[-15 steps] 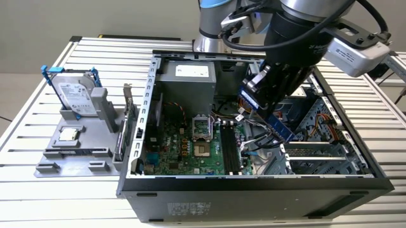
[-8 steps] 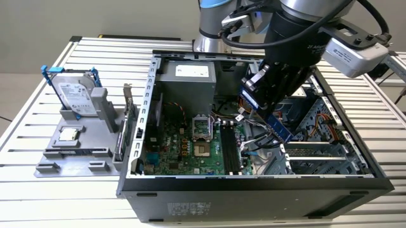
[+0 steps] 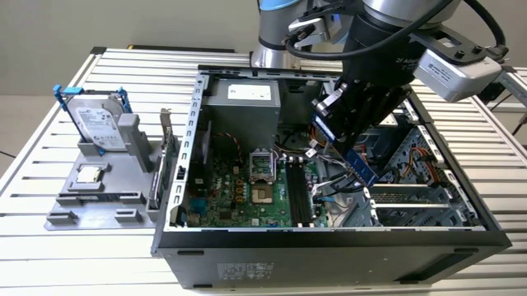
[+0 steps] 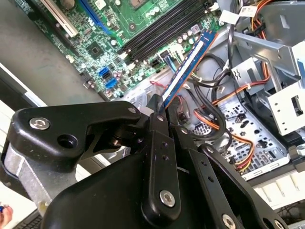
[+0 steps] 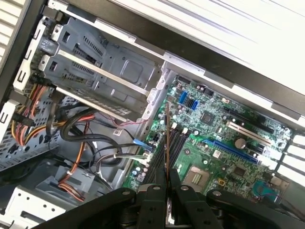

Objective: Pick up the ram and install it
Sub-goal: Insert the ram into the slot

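The ram [image 3: 356, 164], a long narrow blue board, hangs tilted inside the open computer case, above its cables and a little toward the exterior view's right of the black memory slots [image 3: 298, 192]. My gripper [image 3: 339, 132] is shut on its middle. In the second wrist view the ram [image 4: 188, 64] sticks out from the gripper [image 4: 159, 110] toward the green motherboard [image 4: 143, 14], beside the slots [image 4: 162, 34]. The first wrist view shows the ram [image 5: 167, 138] edge-on, rising from the gripper [image 5: 167, 183] over the slots [image 5: 179, 143].
A grey fixture [image 3: 82, 197] on the exterior view's left carries a silver hard drive with blue rails [image 3: 97, 126] and a small square chip [image 3: 89, 176]. Inside the case are orange and black cables [image 5: 76, 124], a metal drive cage [image 3: 416, 197] and the power supply [image 3: 243, 102].
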Robot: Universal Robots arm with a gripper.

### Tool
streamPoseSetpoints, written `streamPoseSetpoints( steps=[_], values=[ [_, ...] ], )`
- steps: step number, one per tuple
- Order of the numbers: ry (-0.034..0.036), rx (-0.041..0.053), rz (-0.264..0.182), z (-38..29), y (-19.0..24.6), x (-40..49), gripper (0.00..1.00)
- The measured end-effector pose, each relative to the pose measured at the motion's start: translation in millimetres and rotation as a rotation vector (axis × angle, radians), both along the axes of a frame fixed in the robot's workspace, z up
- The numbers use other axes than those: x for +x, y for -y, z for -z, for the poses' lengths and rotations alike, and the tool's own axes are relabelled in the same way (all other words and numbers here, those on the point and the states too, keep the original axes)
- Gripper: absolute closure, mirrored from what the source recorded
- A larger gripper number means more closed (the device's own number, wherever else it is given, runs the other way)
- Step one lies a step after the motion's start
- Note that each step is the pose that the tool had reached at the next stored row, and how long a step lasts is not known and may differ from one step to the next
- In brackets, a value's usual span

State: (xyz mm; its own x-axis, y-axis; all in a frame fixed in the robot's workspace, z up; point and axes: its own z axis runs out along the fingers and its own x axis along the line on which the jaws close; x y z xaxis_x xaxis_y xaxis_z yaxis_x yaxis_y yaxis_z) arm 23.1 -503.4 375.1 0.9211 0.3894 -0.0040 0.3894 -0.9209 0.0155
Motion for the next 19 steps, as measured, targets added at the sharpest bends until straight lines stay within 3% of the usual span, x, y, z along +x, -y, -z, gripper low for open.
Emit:
streamPoseSetpoints(
  steps=[19],
  values=[
    [0.0000,0.0000,0.128,0.0,0.0,-1.6,1.00]
  ],
)
